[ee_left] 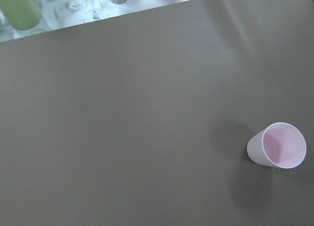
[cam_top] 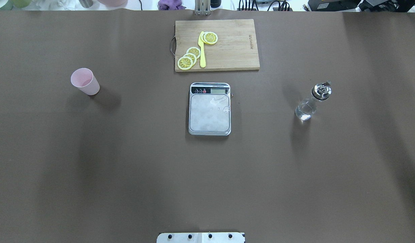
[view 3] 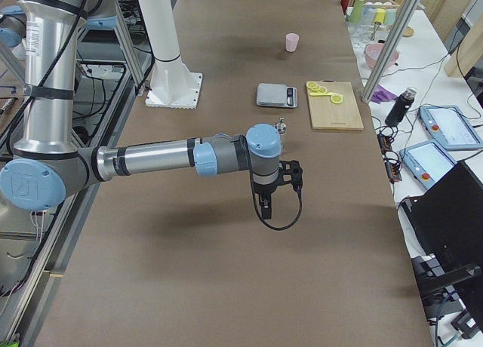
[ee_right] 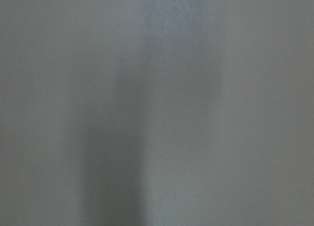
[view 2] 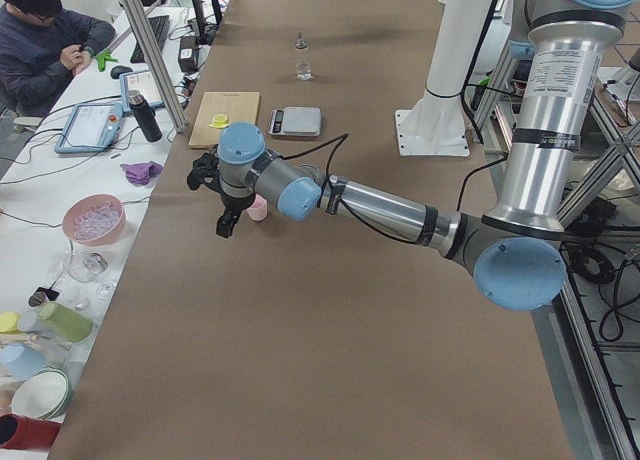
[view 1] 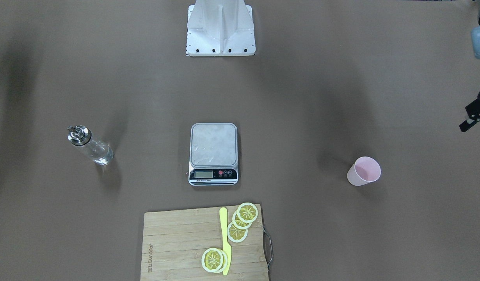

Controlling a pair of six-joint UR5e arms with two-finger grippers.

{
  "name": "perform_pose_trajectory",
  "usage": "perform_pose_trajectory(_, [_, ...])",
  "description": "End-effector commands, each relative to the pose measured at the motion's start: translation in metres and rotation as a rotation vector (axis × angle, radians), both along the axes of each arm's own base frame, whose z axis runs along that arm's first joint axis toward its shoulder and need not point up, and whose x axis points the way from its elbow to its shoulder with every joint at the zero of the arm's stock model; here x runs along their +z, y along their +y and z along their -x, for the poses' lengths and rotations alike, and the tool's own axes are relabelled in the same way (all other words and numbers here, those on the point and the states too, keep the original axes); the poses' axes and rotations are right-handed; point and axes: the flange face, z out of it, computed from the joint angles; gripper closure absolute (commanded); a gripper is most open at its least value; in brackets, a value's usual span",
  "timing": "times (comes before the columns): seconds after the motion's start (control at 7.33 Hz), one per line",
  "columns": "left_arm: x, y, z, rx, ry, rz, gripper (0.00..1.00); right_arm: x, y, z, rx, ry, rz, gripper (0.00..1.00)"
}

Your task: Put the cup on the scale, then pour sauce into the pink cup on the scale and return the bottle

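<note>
Standing upright on the desk (cam_top: 126, 168), the cup (cam_top: 85, 81) occupies the robot's left half, well apart from the scale (cam_top: 210, 111). The scale sits at the desk centre with its display strip facing away from the robot base. Its platform carries no object and shows pale streaks near the display end. The bottle (cam_top: 312, 101) stands upright on the robot's right half, well apart from the scale, with its metal spout cap on. The sauce (cam_top: 303, 111) fills the lower part of the glass.

The left end effector (view 2: 224, 228) hangs above the desk on the cup's side, fingers pointing down, clear of the cup. Only its edge enters the front-facing view, so it cannot be told whether it is released or clenched. The left wrist view shows the cup at lower right.

The right end effector (view 3: 266, 210) hangs above bare desk, clear of the bottle. Its state also cannot be told.

Beyond the scale, a wooden cutting board (cam_top: 227, 44) holds lemon slices (cam_top: 190, 57) and a yellow knife (cam_top: 202, 50).
</note>
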Motion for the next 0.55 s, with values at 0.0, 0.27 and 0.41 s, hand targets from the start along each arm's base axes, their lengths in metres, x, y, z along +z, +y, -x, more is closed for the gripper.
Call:
perform_pose_trajectory(0.0, [-0.016,-0.019,-0.091,0.032,-0.039,0.028,0.02,0.000,0.000,0.000,0.001,-0.003,0.001,0.00])
perform_pose_trajectory(0.27, [-0.011,-0.033,-0.148,0.008,-0.080,0.067,0.03,0.000,0.000,0.000,0.000,-0.005,-0.008,0.00])
perform_pose_trajectory(0.41, [0.000,-0.041,-0.159,0.009,-0.088,0.067,0.03,0.004,0.003,0.000,0.002,-0.006,-0.020,0.00])
